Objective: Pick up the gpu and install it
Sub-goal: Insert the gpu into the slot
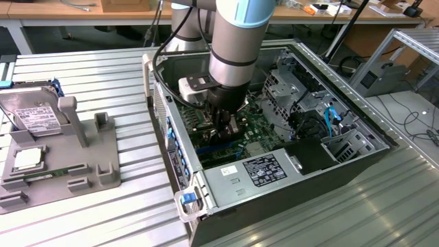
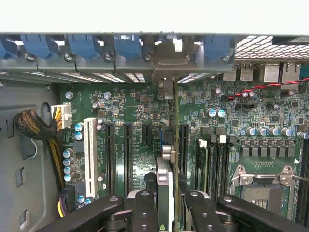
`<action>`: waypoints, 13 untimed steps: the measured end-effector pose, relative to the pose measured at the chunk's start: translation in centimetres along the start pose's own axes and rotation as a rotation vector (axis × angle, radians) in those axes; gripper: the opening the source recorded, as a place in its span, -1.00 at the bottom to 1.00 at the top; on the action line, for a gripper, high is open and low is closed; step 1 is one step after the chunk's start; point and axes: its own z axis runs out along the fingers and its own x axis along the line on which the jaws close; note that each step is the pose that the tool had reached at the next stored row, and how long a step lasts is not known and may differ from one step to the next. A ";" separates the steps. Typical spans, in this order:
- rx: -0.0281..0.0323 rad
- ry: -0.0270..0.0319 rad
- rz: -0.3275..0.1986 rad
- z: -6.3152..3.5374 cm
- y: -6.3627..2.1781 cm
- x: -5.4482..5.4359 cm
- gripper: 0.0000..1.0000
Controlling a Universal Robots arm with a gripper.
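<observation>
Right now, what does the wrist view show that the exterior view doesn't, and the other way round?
Wrist view: a close look down at the long white plastic slot and the yellow-and-black cable bundle.
Exterior view: the silver-and-blue robot arm, and the boxy silver hard drive with a white label standing in the grey plastic holder at that view's left.
Both: the green circuit board inside the open computer case, and the black tool shut on the thin dark gpu card, held on edge.
</observation>
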 end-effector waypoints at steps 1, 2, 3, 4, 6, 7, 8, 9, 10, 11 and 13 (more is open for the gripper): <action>0.0000 0.0000 0.000 0.00 0.00 0.0 -0.47; 0.0000 0.0000 0.001 0.01 0.00 0.1 -0.47; 0.0000 0.0000 0.003 0.01 0.00 0.1 -0.47; 0.0000 0.0003 0.007 0.01 0.00 0.1 -0.47; 0.0000 0.0003 0.007 0.01 0.00 0.2 -0.47; 0.0000 0.0003 0.007 0.01 0.00 0.2 -0.47; 0.0000 0.0003 0.007 0.01 0.00 0.2 -0.47; 0.0000 0.0003 0.007 0.02 0.00 0.2 -0.47; 0.0000 0.0003 0.007 0.02 0.00 0.2 -0.47; 0.0000 0.0003 0.007 0.02 0.00 0.2 -0.47; 0.0000 0.0003 0.007 0.04 0.01 0.3 -0.47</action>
